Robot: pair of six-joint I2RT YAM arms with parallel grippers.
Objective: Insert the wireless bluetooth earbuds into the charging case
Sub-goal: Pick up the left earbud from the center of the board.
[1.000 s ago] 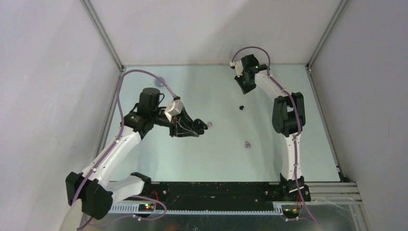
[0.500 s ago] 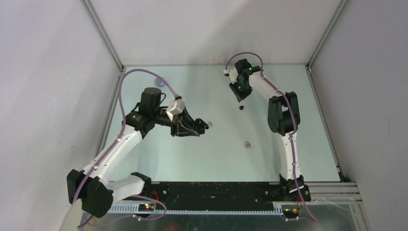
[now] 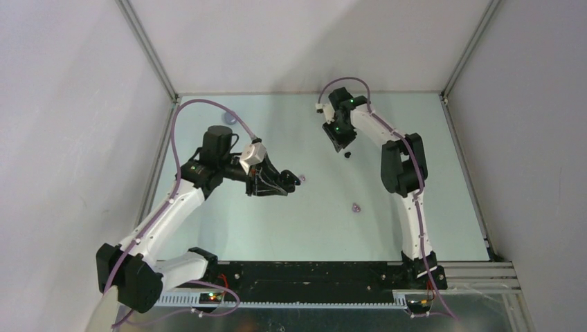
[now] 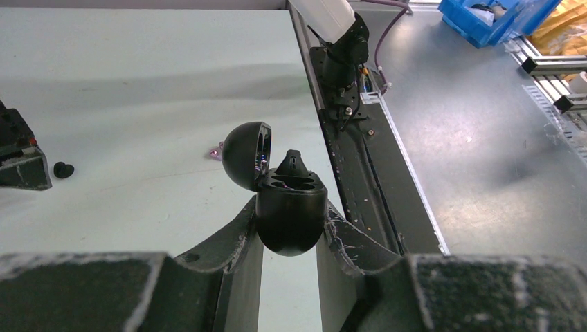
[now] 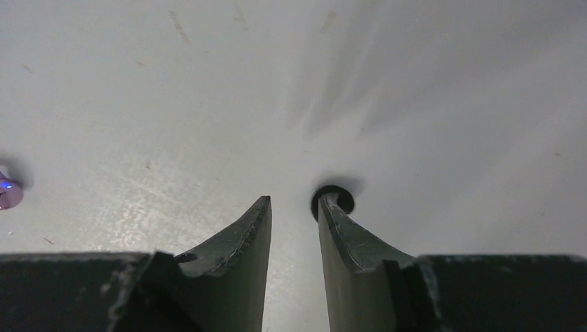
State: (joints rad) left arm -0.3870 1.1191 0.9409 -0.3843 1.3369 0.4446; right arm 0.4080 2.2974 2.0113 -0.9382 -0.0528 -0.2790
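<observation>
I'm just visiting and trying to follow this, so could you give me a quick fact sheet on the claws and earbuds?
Left claw: shut on the charging case, lid open
Inside case: one seated black earbud
Right claw: open, one tip beside a loose black earbud on the table
First lilac earbud: loose, close to the case
Second lilac earbud: loose, on the table between the two arms

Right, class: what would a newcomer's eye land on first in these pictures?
The open black charging case, gripped in the left gripper's jaws at mid-left, with a dark bud standing in it. Next, the right gripper low over the table's far centre, a black earbud just outside its open jaws. A lilac earbud lies alone mid-table.
</observation>
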